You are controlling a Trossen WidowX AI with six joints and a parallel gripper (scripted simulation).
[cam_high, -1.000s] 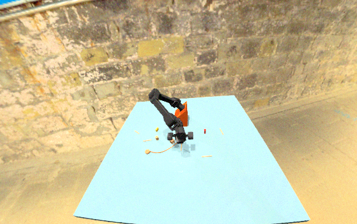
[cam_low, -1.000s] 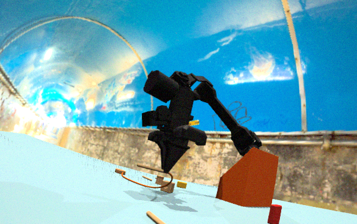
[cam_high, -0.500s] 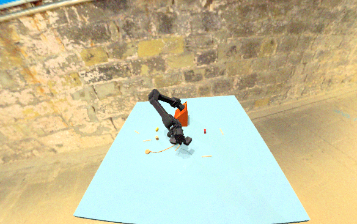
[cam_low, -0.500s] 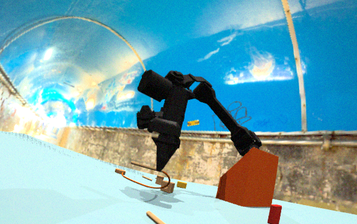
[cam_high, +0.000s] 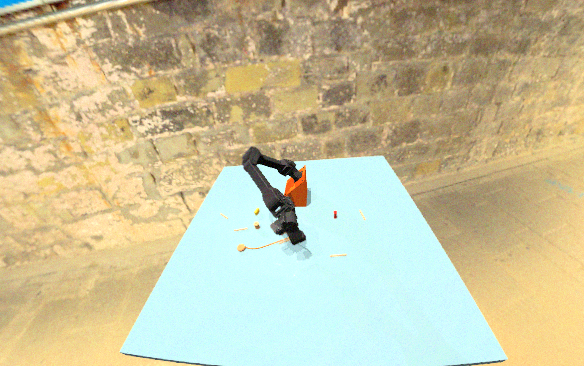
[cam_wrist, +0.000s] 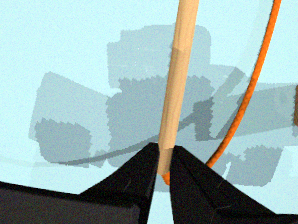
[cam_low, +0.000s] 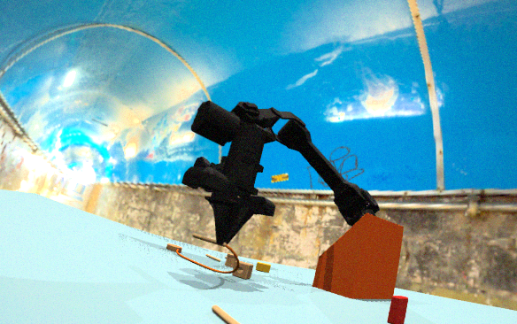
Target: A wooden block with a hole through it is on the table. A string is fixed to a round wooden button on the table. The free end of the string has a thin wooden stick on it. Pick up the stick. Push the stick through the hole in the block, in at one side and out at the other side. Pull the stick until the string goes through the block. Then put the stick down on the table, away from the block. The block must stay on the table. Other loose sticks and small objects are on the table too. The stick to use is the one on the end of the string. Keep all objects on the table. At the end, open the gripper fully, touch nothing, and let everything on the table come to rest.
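Observation:
My gripper (cam_low: 221, 243) (cam_wrist: 164, 153) is shut on the string's stick (cam_low: 203, 238) (cam_wrist: 176, 95), near its string end, and holds it above the table. The stick points away from the fingers. The orange string (cam_high: 265, 246) (cam_low: 198, 264) (cam_wrist: 245, 101) curves down from that end to the round button (cam_high: 241, 248) (cam_low: 173, 248) on the table. The wooden block (cam_high: 256, 225) (cam_low: 243, 270) stands on the table beyond the string; the string crosses in front of it in the exterior view. A brown edge at the wrist view's right may be the block. The fingertips are hidden in the top view.
Loose sticks (cam_high: 338, 255) (cam_high: 240, 229) (cam_high: 224, 216) (cam_high: 362, 215) lie around on the blue table (cam_high: 300, 310). A yellow piece (cam_high: 257, 211) (cam_low: 263, 266) lies behind the block. A red piece (cam_high: 335, 214) (cam_low: 397, 310) stands right of the orange arm base (cam_high: 299, 195) (cam_low: 372, 261).

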